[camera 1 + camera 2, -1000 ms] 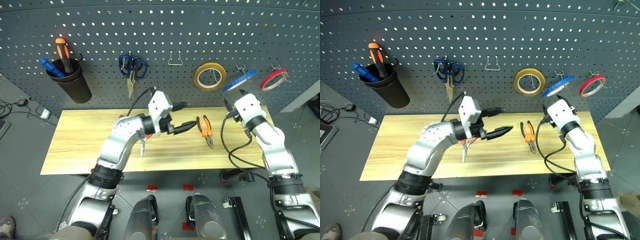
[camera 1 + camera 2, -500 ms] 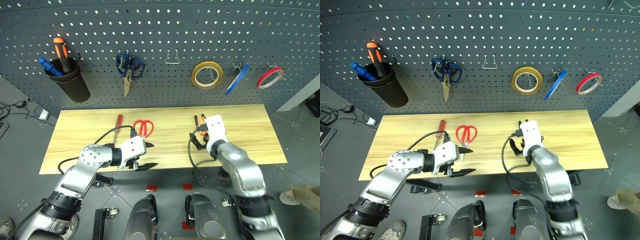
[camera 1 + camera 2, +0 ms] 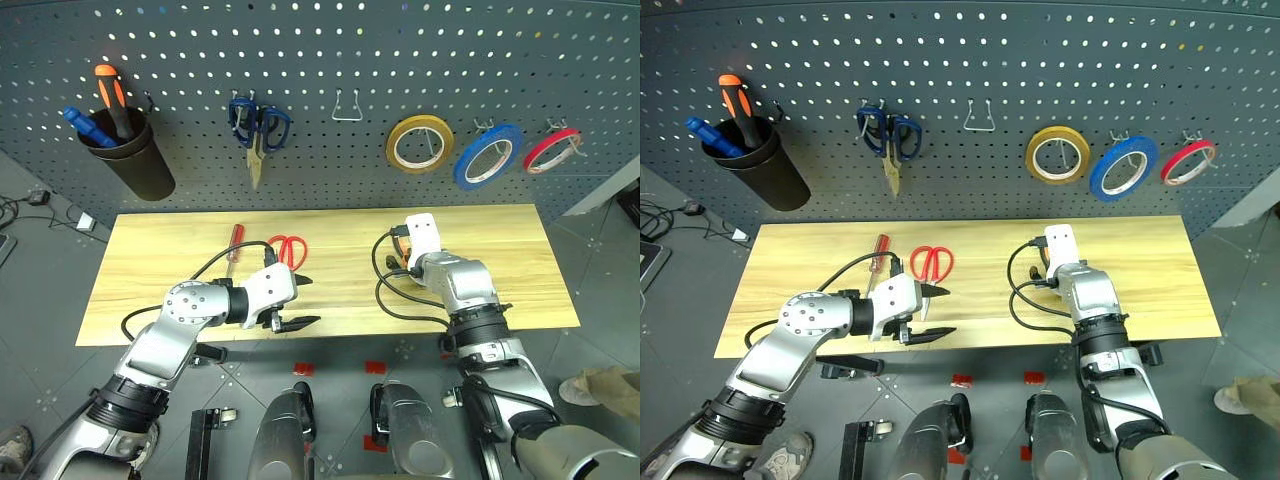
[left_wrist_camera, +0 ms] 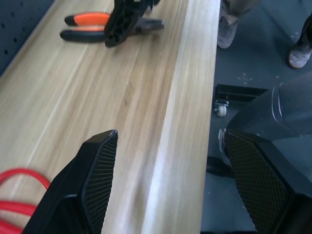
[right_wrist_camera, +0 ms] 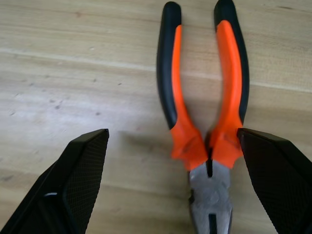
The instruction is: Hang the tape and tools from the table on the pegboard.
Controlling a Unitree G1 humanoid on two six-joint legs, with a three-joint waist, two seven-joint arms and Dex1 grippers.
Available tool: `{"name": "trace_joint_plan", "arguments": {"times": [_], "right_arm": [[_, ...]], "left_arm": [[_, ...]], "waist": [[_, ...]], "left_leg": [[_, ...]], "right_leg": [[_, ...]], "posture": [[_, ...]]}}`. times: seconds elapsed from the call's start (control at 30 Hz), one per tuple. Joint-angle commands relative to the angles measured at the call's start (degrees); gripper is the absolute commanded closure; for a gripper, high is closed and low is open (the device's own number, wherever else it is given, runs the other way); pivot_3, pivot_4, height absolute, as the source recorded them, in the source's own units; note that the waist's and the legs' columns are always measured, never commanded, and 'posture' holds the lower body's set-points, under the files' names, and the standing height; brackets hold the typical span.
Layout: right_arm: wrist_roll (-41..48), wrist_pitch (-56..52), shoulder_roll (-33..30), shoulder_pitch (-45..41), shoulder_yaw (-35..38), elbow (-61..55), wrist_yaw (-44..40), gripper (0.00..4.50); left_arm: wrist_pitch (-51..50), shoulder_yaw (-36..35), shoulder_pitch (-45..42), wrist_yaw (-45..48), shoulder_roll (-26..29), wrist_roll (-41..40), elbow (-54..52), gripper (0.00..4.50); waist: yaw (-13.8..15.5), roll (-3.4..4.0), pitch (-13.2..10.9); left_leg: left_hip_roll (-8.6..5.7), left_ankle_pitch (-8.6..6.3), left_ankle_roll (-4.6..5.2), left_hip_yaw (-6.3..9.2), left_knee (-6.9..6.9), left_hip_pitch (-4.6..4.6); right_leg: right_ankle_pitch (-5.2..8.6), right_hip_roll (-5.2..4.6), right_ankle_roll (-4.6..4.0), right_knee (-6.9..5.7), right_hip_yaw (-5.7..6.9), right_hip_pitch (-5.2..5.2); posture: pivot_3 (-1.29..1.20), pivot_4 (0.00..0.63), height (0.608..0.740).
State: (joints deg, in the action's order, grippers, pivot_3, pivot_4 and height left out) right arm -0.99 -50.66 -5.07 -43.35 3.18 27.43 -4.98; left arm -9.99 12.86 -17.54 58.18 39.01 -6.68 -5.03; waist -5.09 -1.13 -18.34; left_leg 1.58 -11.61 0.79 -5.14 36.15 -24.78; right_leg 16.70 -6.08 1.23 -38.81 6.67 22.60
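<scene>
The orange-and-black pliers lie flat on the table. My right gripper hangs just over them, open, with one finger on each side of the pliers' joint. The red-handled scissors and the slim red-handled screwdriver lie left of the table's middle. My left gripper stands open and empty at the front edge, just in front of the scissors. The blue tape hangs on a hook of the pegboard.
On the pegboard hang a yellow tape ring, a thin red tape ring, blue-handled scissors, a bare wire hook and a black cup holding screwdrivers. Black cables loop by my right wrist.
Both arms have come down from the pegboard to the table. My right gripper sank over the pliers and opened wider. The blue tape has swung round on its hook.
</scene>
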Motion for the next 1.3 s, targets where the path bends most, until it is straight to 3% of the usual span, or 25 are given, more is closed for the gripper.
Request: {"name": "trace_joint_plan", "arguments": {"times": [0.03, 0.43, 0.57, 0.63, 0.73, 0.9, 1.03, 1.17, 1.3], "right_arm": [[0.79, 2.69, -1.07, -3.33, 1.0, 7.06, -0.15, 0.01], [1.81, 9.8, -2.77, -10.84, 2.42, 26.55, -1.94, 0.01], [2.16, 11.04, -2.82, -10.99, 2.46, 27.64, -2.44, 1.3], [1.71, 11.93, -2.75, -9.49, 1.08, 23.57, -3.41, 1.92], [0.86, 15.43, -2.05, -3.62, -1.53, 10.7, -3.95, 1.94], [-0.69, 13.38, 0.19, 11.09, -6.8, -21.93, -1.93, 1.94], [-3.05, 18.94, 3.13, 19.56, -13.29, -46.9, 0.24, 1.94], [-6.09, 26.02, 4.17, 16.26, -17.0, -52.21, 1.09, 1.94], [-7.15, 35.21, 5.28, 5.81, -15.8, -46.76, 2.47, 1.94]], "left_arm": [[0.06, -0.39, -0.67, 0.17, -0.42, -0.38, -1.63, 0.84], [-0.13, -0.36, -0.19, -0.25, -1.61, -0.69, -1.78, 0.84], [-0.4, -1.54, 0.43, -1.3, -2.68, -1.75, -2.13, 0.84], [-0.97, -4.0, 1.38, -3.03, -3.9, -3.53, -2.96, 0.84], [-1.36, -8.18, 3.75, -5.55, -5.54, -6.62, -4.76, 0.84], [-4.6, -14.56, 8.5, -9.33, -7.22, -12.57, -10.58, 0.84], [-9.29, -21.92, 9.88, -17.59, -10.09, -17.35, -15.19, 0.84], [-13.45, -25.28, 9.51, -22.53, -11.56, -20.75, -18.06, 0.84], [-16.42, -24.93, 9.6, -23.49, -9.3, -20.71, -20.12, 0.84]], "waist": [[0.0, -0.01, -0.04], [-0.02, -0.01, -0.09], [-0.05, -0.01, -0.09], [-0.09, -0.01, -0.09], [-0.07, -0.02, -0.11], [0.0, -0.07, -0.27], [-0.01, -0.14, -0.54], [-0.03, -0.19, -0.59], [0.16, -0.27, -0.6]], "left_leg": [[0.0, 0.0, 0.0, -0.03, -0.01, 0.0], [0.04, 0.01, -0.02, -0.17, -0.02, 0.0], [0.06, 0.01, -0.02, -0.17, -0.02, 0.01], [0.07, 0.01, -0.02, -0.17, -0.02, 0.02], [0.1, 0.01, -0.02, -0.17, -0.06, 0.0], [0.09, 0.01, -0.04, -0.48, -0.17, -0.17], [0.1, 0.0, -0.05, -0.57, -0.16, -0.2], [0.16, -0.02, -0.04, -0.55, -0.14, -0.16], [0.15, 0.04, -0.13, -0.55, -0.11, -0.12]], "right_leg": [[0.0, 0.01, 0.0, -0.02, -0.03, 0.03], [0.0, 0.02, 0.0, -0.03, -0.14, 0.07], [0.0, 0.03, 0.0, -0.04, -0.14, 0.07], [0.0, 0.03, 0.0, -0.04, -0.15, 0.07], [0.0, 0.05, 0.0, -0.02, -0.17, 0.11], [0.02, 0.05, 0.05, -0.08, -0.51, 0.52], [0.03, 0.05, 0.09, -0.11, -0.64, 0.63], [0.12, 0.22, 0.48, -0.14, -0.77, 0.67], [0.05, 0.26, 0.38, -0.16, -0.81, 0.65]], "posture": [[-0.19, 0.357, 0.74], [-0.19, 0.353, 0.74], [-0.19, 0.353, 0.74], [-0.2, 0.351, 0.74], [-0.2, 0.353, 0.74], [-0.2, 0.355, 0.74], [-0.19, 0.348, 0.74], [-0.19, 0.339, 0.74], [-0.17, 0.327, 0.74]]}}
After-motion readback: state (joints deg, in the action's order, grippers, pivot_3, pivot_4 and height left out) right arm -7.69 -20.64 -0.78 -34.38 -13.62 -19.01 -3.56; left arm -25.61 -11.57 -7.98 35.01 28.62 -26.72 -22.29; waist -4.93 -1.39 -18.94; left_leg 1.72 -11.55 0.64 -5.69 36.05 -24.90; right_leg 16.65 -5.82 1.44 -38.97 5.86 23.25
